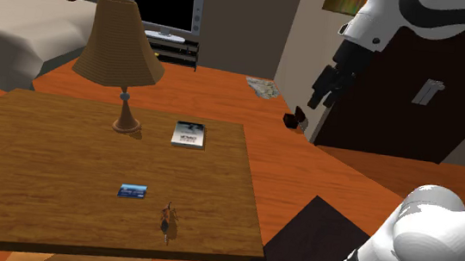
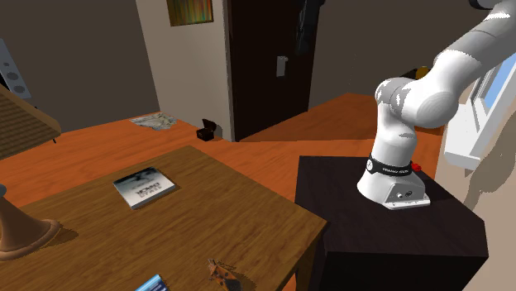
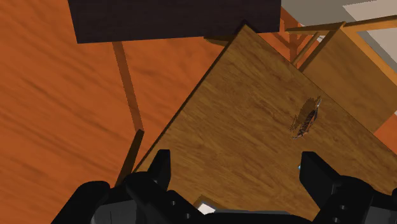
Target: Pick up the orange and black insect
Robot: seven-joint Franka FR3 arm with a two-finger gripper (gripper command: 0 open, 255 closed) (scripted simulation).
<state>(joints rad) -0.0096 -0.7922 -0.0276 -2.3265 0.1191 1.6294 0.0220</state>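
In the shoulder view, the small orange and black insect figure (image 1: 167, 221) lies on the brown wooden table (image 1: 39, 152). It is close to the near edge, toward the corner at the shoulder view's right, near a flat blue card (image 1: 133, 191). The all-black two-finger gripper (image 1: 323, 88) hangs high, beyond the table's edge.

In the second exterior view, the insect (image 2: 222, 273) sits by the table edge facing the stand.

In the wrist view, the fingers (image 3: 159, 170) stand apart and clasp nothing, and the insect (image 3: 306, 121) lies ahead of them.

The insect looks light, thin-legged and probably fragile. A gentle pinch across the narrow body, clear of the legs, seems safest.
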